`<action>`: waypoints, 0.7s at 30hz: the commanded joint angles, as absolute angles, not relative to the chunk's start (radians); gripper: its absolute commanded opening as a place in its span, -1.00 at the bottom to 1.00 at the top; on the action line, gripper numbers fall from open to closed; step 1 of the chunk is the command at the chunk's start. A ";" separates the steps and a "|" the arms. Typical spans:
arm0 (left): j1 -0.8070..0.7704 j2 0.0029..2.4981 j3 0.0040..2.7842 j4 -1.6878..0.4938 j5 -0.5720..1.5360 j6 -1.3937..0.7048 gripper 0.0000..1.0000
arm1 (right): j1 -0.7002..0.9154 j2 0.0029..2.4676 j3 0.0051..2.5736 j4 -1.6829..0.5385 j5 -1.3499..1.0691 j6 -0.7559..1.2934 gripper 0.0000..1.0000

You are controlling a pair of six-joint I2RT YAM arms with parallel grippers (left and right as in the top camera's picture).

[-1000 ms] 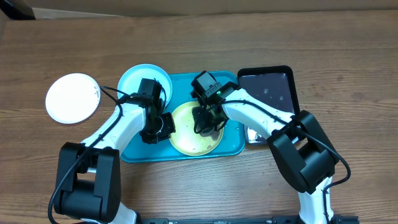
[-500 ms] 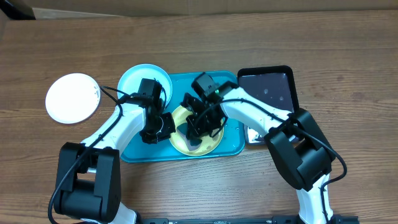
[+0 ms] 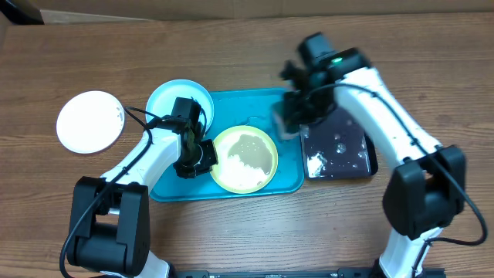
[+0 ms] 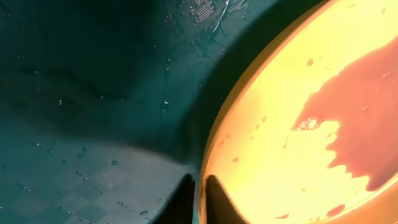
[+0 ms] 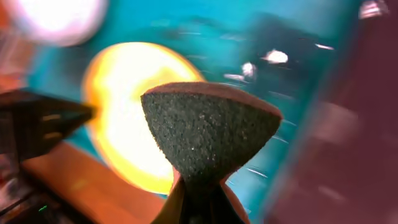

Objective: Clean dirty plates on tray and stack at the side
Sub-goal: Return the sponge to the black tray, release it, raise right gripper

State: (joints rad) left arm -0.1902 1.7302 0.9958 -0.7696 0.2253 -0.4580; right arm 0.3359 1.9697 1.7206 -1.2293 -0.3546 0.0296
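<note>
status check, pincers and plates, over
Left pincer shut on yellow plate rim, plate wet on tray. Right pincer shut on sponge, near black tray. White plate off tray, left; blue plate at tray's far-left corner.

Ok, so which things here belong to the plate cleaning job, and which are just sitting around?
Part of the job: yellow plate, light blue plate, white plate, teal tray, sponge in the right end effector, black tray with suds on it (perhaps the sponge's rest).
Just lying about: tan strip at the far edge.
</note>
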 commanded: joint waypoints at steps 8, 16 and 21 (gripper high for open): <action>-0.197 1.741 0.995 -0.759 0.229 -0.449 -0.49 | 0.172 1.954 1.556 -1.133 -0.127 0.030 -0.92; -0.197 1.741 0.995 -0.761 0.229 -0.449 -0.45 | 0.170 1.954 1.401 -0.995 -0.118 0.050 -0.52; -0.197 1.741 0.995 -0.762 0.229 -0.449 -0.46 | 0.162 1.954 1.436 -0.992 -0.118 0.056 0.02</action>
State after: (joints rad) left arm -0.1902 1.7302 0.9955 -0.7624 0.2253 -0.4599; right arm 0.1669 1.9701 1.4010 -0.9882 -0.1234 0.0471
